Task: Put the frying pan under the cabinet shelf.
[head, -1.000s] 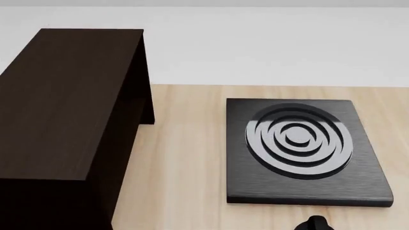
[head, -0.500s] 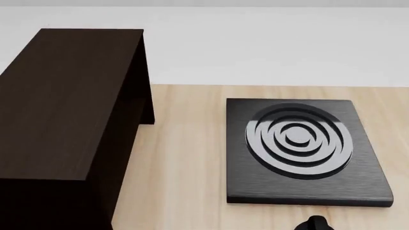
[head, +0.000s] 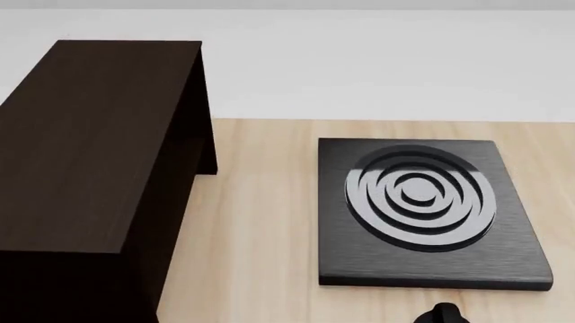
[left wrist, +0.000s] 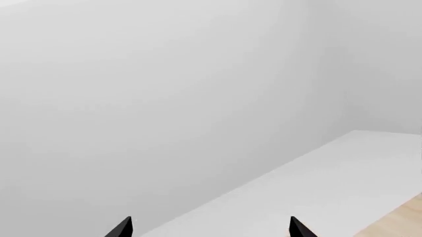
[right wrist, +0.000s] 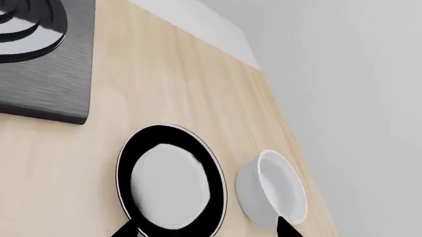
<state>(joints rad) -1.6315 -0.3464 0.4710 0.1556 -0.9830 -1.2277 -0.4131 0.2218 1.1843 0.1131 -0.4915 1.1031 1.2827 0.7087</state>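
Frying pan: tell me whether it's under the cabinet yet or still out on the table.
Still out. The right wrist view shows the pan lying flat on the table beside the white pot, untouched.

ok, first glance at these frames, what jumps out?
In the head view, the big dark cabinet shelf fills the left side and the square black plate with shiny concentric rings lies to its right on the light wood table. The right wrist view shows the frying pan lying flat beside a white pot.
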